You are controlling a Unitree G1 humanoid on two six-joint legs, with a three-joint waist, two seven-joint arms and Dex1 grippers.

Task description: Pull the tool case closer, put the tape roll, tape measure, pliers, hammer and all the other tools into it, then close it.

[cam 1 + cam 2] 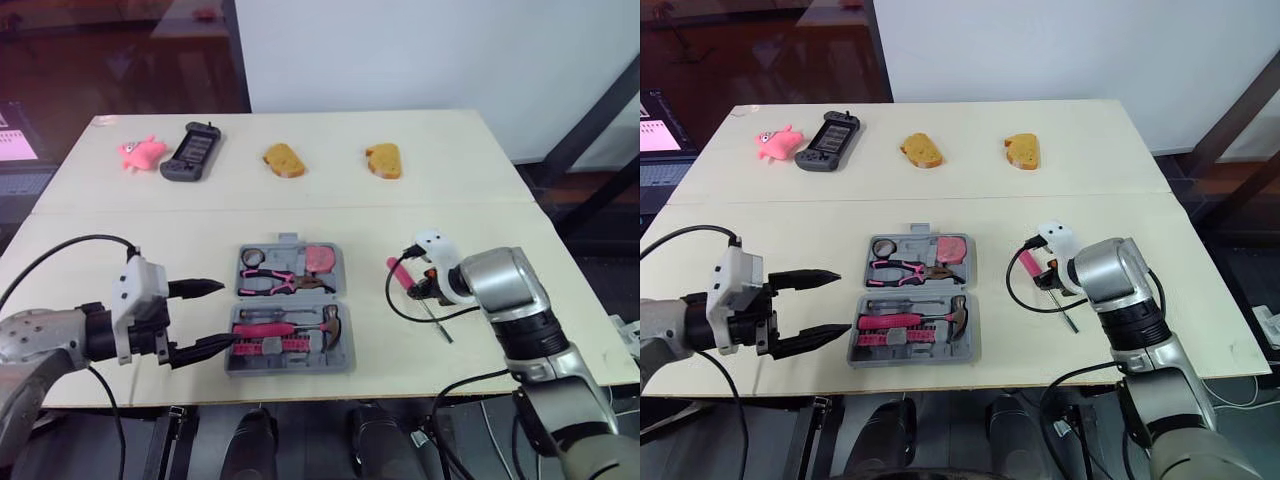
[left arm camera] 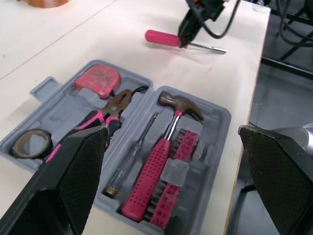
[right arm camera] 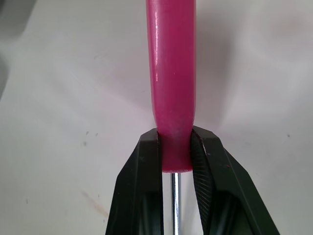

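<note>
— Screwdriver (image 3: 172,73): pink handle, steel shaft. We are logging it on the table (image 1: 385,345), right of the open tool case (image 1: 342,352).
— Right gripper (image 3: 175,139) is clenching its handle; left gripper (image 1: 225,315) is gaping.

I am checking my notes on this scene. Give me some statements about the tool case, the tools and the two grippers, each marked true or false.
1. The tool case lies open on the table. True.
2. The hammer lies on the table outside the case. False: it sits inside the case.
3. The right gripper is shut on the pink-handled screwdriver. True.
4. The left gripper holds the pliers. False: it is open and empty beside the case; the pliers lie in the case.
</note>
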